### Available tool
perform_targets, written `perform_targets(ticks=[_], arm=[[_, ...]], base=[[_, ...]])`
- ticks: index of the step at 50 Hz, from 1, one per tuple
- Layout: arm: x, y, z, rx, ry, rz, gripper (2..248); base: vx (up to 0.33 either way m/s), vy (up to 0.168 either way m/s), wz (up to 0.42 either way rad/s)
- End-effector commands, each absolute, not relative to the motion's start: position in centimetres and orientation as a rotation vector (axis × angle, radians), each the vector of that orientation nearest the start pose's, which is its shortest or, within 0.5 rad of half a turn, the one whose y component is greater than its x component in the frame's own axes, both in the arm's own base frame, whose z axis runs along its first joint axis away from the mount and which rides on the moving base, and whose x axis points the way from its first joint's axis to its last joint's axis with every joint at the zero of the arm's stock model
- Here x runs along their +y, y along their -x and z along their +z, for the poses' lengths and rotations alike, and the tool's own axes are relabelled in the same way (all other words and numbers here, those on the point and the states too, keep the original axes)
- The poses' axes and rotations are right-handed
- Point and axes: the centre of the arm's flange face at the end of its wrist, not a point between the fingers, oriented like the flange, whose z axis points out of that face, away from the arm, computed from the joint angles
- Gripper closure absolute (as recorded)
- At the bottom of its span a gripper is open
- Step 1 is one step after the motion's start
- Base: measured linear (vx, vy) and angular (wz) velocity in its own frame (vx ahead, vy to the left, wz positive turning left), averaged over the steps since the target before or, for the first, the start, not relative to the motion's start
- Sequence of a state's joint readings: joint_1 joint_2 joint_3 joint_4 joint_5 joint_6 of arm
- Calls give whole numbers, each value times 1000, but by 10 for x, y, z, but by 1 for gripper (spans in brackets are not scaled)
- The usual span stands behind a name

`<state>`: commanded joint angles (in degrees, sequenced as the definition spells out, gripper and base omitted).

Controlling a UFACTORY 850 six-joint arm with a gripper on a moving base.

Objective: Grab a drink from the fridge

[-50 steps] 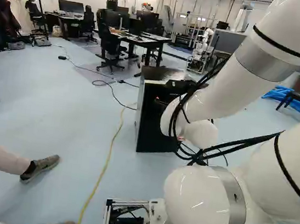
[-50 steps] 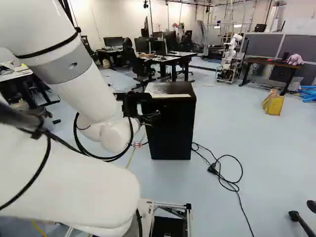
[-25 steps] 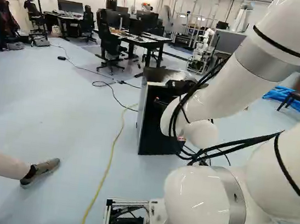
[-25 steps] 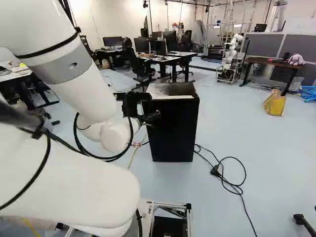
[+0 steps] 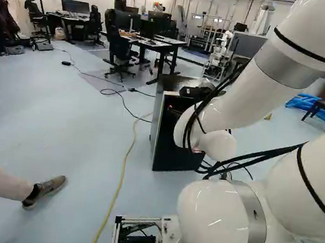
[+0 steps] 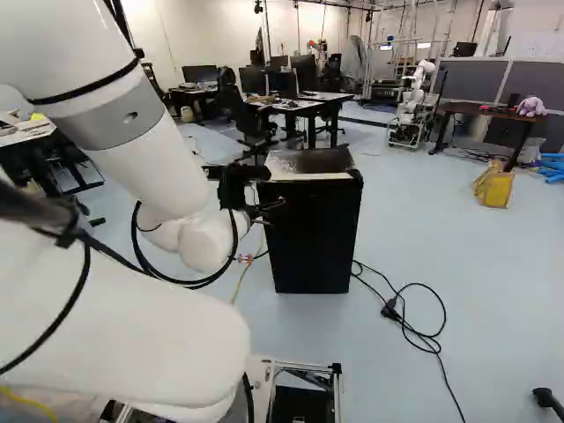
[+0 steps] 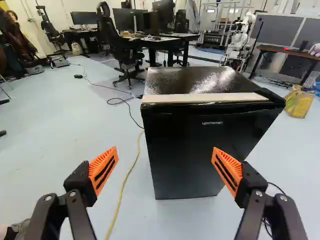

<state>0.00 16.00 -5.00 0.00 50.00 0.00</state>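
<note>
My pincer (image 6: 271, 208): released, my 2 orange pads (image 7: 103, 171) wide apart.
Fridge (image 7: 192, 155): upright on the floor (image 7: 55, 135), ahead, between my 12 and 1 o'clock.
Yellow cord (image 7: 124, 186): my 11 o'clock.
Chair (image 7: 129, 57): 11 o'clock, beyond the fridge.

Base moved, seemingly forward; black fridge (image 6: 315, 238) now nearer arm.

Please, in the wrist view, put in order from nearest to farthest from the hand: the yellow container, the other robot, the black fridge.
1. Black fridge, ahead of the hand.
2. Yellow container, beside the fridge, beyond.
3. Another robot, near the brown desk.
</note>
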Motion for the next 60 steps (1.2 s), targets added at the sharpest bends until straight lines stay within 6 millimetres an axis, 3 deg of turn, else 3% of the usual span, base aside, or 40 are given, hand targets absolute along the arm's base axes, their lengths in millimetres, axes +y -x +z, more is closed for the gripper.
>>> perform_targets(ticks=[37, 60], arm=[[5, -271, 366, -8, 2550, -1818, 3], [23, -293, 366, 34, 2540, -1797, 3]], base=[[7, 8, -2], [0, 0, 0]])
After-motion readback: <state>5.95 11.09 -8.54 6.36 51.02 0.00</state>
